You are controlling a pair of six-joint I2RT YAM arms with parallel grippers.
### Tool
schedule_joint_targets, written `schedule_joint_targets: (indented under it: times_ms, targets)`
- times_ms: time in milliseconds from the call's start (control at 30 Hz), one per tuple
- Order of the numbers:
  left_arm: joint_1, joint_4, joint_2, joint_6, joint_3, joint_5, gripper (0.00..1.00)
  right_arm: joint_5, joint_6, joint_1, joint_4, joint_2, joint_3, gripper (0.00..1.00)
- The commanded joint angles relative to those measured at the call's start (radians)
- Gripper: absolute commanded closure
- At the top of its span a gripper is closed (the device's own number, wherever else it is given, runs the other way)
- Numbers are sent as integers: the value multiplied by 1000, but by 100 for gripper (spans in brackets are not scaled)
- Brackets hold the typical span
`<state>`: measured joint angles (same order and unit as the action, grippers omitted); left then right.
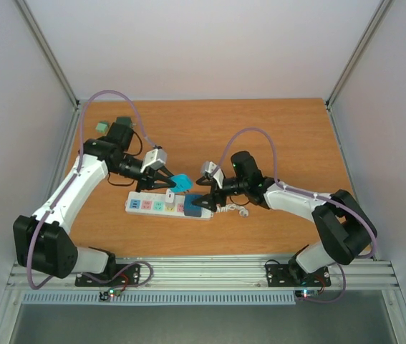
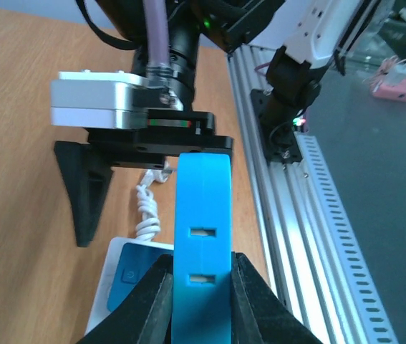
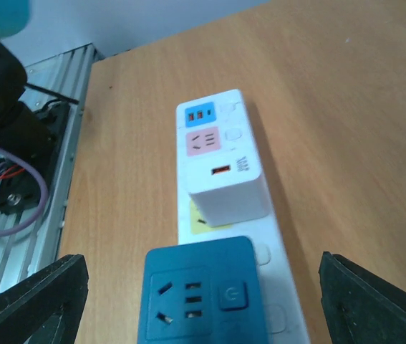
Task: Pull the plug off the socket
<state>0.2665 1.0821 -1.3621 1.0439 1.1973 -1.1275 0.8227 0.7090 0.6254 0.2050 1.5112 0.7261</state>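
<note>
Nearest to me is the metal rail (image 1: pixel 203 266) with both arm bases, and behind it the wooden table (image 1: pixel 260 129). The power strip (image 1: pixel 152 206) lies flat on the table in front of the rail, a bit left of the middle, and its curly cord (image 1: pixel 233 210) goes out from the right end. A dark blue adapter (image 1: pixel 195 205) sits on that right end, and just to its left a white charger (image 1: pixel 168 196) is plugged into the yellow panel. The right gripper (image 1: pixel 203 199) stands over the adapter with its fingers (image 3: pixel 31 301) spread wide, one on each side; they do not touch it and hold nothing. A little farther, above the strip, the left gripper (image 2: pixel 199 294) is closed tight on a light blue piece (image 2: pixel 201 215), flat, with two small slots. I cannot tell what this piece is.
</note>
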Motion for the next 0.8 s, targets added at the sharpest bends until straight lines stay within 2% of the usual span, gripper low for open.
schedule_joint_targets:
  times_ms: [0, 133, 233, 400, 767]
  targets:
    - [-18, 103, -11, 92, 2, -157, 96, -50, -75, -17, -61, -47, 81, 11]
    - [-18, 108, 4, 107, -19, -190, 96, -53, -131, -18, -69, -44, 138, 11]
    - [-18, 39, 30, 63, -50, -204, 96, -20, -157, -18, -56, -42, 158, 10]
    - [-19, -29, 52, -9, -71, -206, 96, 57, -162, -15, -48, -39, 151, 10]
    - [-19, -193, 93, -132, -148, -196, 96, 87, -170, 11, -32, -61, 116, 10]
